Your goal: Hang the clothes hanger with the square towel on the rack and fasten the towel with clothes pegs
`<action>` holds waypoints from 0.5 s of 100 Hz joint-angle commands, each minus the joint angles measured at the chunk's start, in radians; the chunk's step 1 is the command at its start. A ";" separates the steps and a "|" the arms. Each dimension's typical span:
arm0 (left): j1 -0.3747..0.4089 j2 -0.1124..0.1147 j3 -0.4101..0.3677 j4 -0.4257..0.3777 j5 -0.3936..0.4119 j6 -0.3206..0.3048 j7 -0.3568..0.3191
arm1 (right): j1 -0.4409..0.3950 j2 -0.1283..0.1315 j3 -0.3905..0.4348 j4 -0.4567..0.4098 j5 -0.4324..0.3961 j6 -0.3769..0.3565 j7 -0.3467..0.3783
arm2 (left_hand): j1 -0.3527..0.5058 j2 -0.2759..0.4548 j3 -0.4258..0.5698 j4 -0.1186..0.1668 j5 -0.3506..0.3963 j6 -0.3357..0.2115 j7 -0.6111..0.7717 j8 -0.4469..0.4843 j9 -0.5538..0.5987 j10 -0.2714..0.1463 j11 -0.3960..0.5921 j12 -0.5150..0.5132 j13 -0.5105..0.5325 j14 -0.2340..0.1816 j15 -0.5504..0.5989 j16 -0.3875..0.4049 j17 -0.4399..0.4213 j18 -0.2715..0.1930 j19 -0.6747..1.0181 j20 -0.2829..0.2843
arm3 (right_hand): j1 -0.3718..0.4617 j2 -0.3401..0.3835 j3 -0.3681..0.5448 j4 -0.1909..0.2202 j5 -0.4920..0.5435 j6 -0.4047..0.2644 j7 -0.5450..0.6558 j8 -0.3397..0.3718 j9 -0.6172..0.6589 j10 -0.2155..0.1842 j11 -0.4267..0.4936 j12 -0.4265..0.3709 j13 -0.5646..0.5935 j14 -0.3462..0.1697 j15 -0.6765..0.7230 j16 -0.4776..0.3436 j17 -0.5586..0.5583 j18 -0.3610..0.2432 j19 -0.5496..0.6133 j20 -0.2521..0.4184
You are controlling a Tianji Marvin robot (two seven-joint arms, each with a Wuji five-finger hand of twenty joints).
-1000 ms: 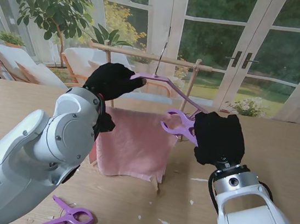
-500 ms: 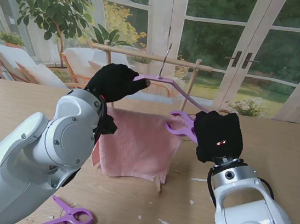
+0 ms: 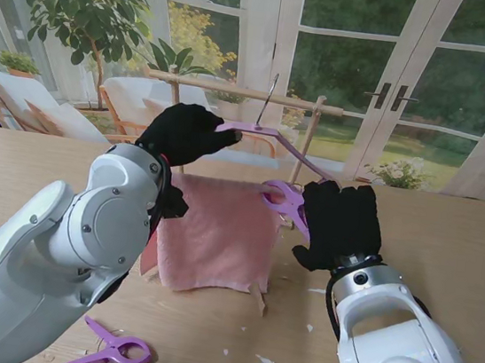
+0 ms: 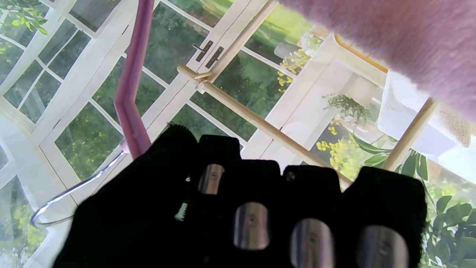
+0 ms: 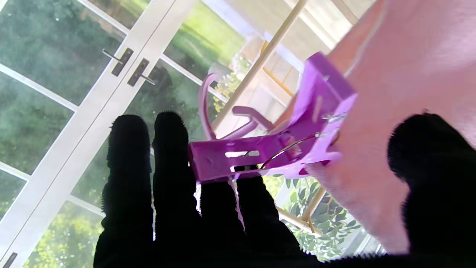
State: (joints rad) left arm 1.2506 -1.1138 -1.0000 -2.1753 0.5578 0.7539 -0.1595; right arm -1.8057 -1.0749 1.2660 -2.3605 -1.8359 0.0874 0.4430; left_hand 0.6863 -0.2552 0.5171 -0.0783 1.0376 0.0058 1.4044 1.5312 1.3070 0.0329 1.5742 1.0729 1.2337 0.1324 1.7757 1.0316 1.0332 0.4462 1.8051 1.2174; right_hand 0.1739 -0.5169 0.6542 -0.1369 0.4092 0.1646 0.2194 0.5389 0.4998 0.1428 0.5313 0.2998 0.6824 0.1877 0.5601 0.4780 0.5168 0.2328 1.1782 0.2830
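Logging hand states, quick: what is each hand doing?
Left hand: shut on the hanger.
Right hand: fingers spread; peg grip unclear.

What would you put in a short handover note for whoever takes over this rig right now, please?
Left hand: shut on the pink hanger, whose metal hook is clear of the wooden rack bar.
Right hand: fingers spread, against the purple clothes peg at the pink towel's right edge; the right wrist view shows the peg's jaws on the towel.
Done: towel draped over the hanger, first peg apparently on.
Left: hang the hook on the bar, confirm the peg holds, then fetch the second purple peg from the table, nearer to me on the left.
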 commanded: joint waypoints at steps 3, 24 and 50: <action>0.000 -0.002 -0.009 -0.009 0.000 0.005 -0.019 | -0.029 -0.006 0.000 -0.036 0.041 0.003 -0.017 | -0.014 0.072 0.000 0.020 0.001 0.058 0.019 0.039 0.028 -0.168 0.026 0.019 0.034 -0.133 0.134 -0.006 0.047 -0.028 0.289 -0.004 | -0.082 0.028 0.023 0.046 -0.080 0.052 -0.057 -0.017 -0.102 0.013 -0.066 -0.032 -0.130 0.076 -0.125 -0.074 -0.108 0.103 -0.157 0.427; 0.003 0.000 -0.022 -0.005 0.006 0.010 -0.021 | -0.127 -0.005 0.049 -0.048 0.096 0.083 -0.202 | -0.014 0.071 0.000 0.020 0.001 0.055 0.019 0.039 0.028 -0.168 0.026 0.019 0.034 -0.132 0.134 -0.006 0.047 -0.027 0.289 -0.004 | -0.081 0.028 0.035 0.042 -0.028 0.044 -0.020 -0.004 -0.054 0.011 -0.050 -0.030 -0.169 0.072 -0.153 -0.113 -0.151 0.113 -0.249 0.376; 0.010 -0.003 -0.026 0.000 -0.002 -0.002 -0.013 | -0.234 -0.010 0.156 -0.059 0.241 0.145 -0.473 | -0.020 0.067 0.005 0.021 0.008 0.049 0.021 0.039 0.028 -0.163 0.029 0.021 0.033 -0.126 0.135 -0.005 0.045 -0.020 0.289 -0.002 | 0.016 0.016 0.024 0.061 0.042 -0.001 0.043 0.016 0.016 -0.012 -0.002 -0.004 -0.128 0.011 -0.101 -0.083 -0.143 0.093 -0.211 0.396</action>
State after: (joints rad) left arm 1.2567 -1.1114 -1.0225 -2.1738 0.5645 0.7592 -0.1679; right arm -2.0285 -1.0790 1.3999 -2.3499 -1.6347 0.2315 -0.0358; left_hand 0.6852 -0.2512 0.5171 -0.0783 1.0361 0.0055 1.4044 1.5312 1.3069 0.0325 1.5735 1.0730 1.2337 0.1321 1.7757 1.0314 1.0398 0.4462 1.8051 1.2172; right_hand 0.1686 -0.5174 0.6747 -0.1369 0.4409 0.1656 0.2548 0.5404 0.5058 0.1416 0.5142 0.2859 0.5469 0.2134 0.4482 0.3824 0.3800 0.3138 0.9603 0.2839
